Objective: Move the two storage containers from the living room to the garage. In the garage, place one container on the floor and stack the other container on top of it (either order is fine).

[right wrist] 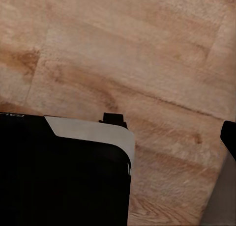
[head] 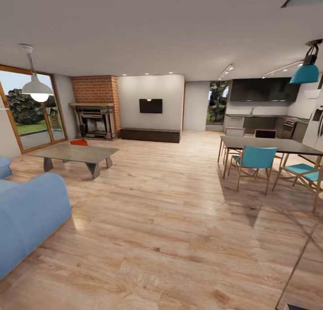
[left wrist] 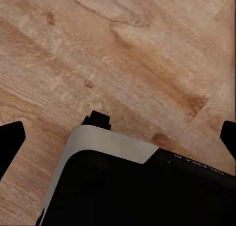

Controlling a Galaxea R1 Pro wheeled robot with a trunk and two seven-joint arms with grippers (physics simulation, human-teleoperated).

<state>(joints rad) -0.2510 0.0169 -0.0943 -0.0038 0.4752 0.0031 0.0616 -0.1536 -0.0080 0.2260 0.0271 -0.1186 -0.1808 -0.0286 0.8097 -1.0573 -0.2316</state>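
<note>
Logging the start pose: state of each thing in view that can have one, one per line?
Storage container: orange-red, behind the coffee table's far edge.
Wall TV: screen dark.
Pendant lamp: lit.
Fireplace: no fire visible.
Teal chair: upright, at the dining table.
Left claw: fingers wide apart, holding nothing.
Right claw: open.

A red container sits behind a low grey coffee table before the brick fireplace, a blue sofa nearby on wood-plank flooring.
</note>
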